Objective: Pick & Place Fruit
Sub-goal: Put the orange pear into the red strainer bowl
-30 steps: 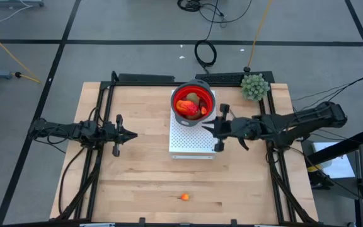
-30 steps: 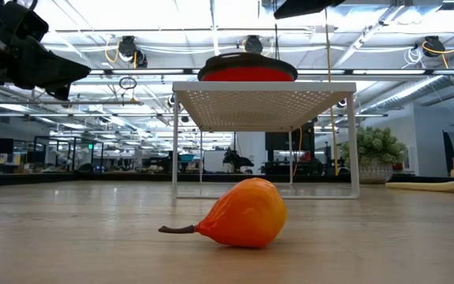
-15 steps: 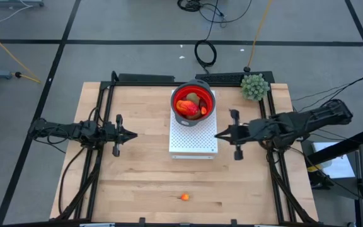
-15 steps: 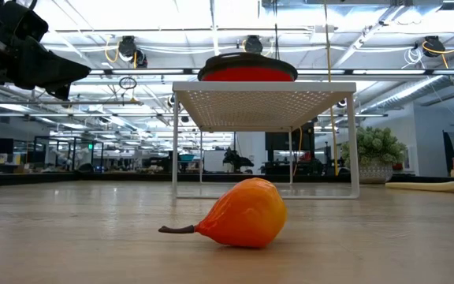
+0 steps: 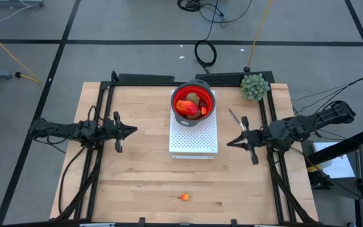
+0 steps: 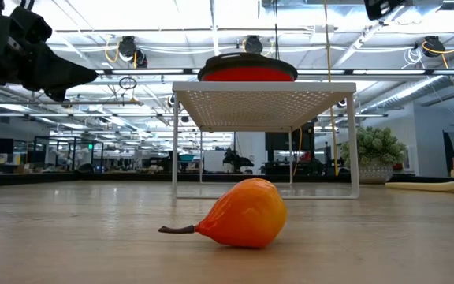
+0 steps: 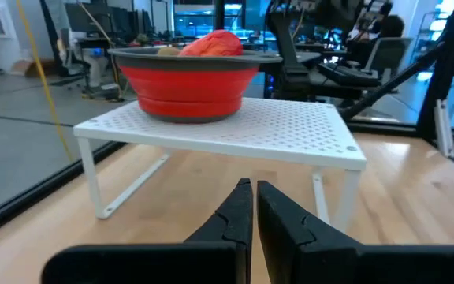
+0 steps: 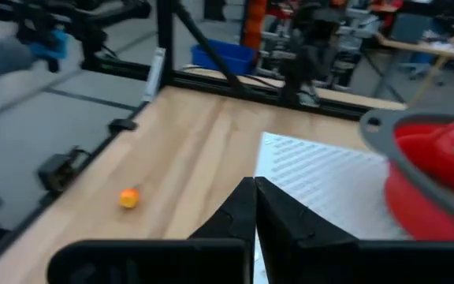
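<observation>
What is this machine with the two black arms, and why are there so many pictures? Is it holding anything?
It is a robot with two dark arms at a wooden table. Each arm ends in a two-finger pincher called a gripper. The four pictures show the same moment from four cameras: one looks straight down from above, one sits at table height, and one rides on each arm's wrist.

The left gripper and the right gripper are both shut and hold nothing; they hang above the table on either side of a white rack. On the rack stands a red bowl with toy fruit inside. One small orange fruit lies alone on the table near the front edge; the table-height camera is close to it, so it looks big there. A green spiky plant sits in the far right corner.
</observation>
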You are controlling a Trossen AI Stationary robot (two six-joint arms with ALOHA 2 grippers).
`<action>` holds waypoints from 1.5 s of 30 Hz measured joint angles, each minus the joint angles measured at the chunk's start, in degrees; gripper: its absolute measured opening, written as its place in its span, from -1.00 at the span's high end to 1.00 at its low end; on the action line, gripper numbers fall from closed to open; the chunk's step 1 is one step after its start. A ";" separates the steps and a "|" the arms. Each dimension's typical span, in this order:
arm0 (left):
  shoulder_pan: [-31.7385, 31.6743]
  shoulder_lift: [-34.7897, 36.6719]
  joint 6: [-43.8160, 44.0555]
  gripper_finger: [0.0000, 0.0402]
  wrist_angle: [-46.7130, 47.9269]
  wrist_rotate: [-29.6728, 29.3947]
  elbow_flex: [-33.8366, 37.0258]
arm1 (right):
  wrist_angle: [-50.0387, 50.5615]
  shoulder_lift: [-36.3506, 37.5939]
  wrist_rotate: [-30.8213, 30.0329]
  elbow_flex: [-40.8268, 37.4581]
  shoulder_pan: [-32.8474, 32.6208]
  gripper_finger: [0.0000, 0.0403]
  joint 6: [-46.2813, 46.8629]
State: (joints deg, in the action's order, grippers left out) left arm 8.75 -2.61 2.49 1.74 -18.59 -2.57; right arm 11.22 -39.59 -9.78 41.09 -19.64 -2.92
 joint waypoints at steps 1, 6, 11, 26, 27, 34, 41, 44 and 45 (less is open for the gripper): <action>0.00 0.00 0.51 0.91 -0.19 0.11 0.02 | -0.56 1.29 1.08 -1.26 0.00 1.00 0.44; 0.00 0.00 4.26 0.91 -1.36 0.46 0.09 | -4.14 7.37 4.22 -6.96 0.00 1.00 0.74; 0.00 0.00 7.58 0.91 -2.11 0.43 0.09 | -6.77 14.09 4.06 -11.66 0.04 1.00 -0.03; 2.73 -12.83 10.11 0.91 -16.24 -2.46 0.00 | -12.42 29.22 3.92 -23.48 0.07 1.00 1.76; 3.32 -14.58 10.16 0.91 -17.56 -2.89 -0.15 | -13.42 29.70 3.91 -24.13 0.07 1.00 1.59; 8.58 -29.38 9.74 0.91 -17.93 -6.84 -8.06 | -14.01 31.20 3.69 -26.02 0.07 1.00 2.13; 14.42 -44.73 5.49 0.91 -9.82 -7.48 -22.18 | -14.01 31.20 3.66 -26.02 0.07 1.00 1.77; 16.86 -50.51 5.03 0.91 -5.08 -7.55 -28.43 | -14.02 31.20 3.67 -26.02 0.07 1.00 1.65; 17.59 -52.29 5.02 0.91 -3.66 -7.55 -30.40 | -14.03 31.20 3.69 -26.02 0.07 1.00 1.63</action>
State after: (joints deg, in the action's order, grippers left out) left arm 26.35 -54.90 7.51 -1.92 -26.15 -32.97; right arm -2.81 -8.38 -6.09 15.07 -19.57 -1.29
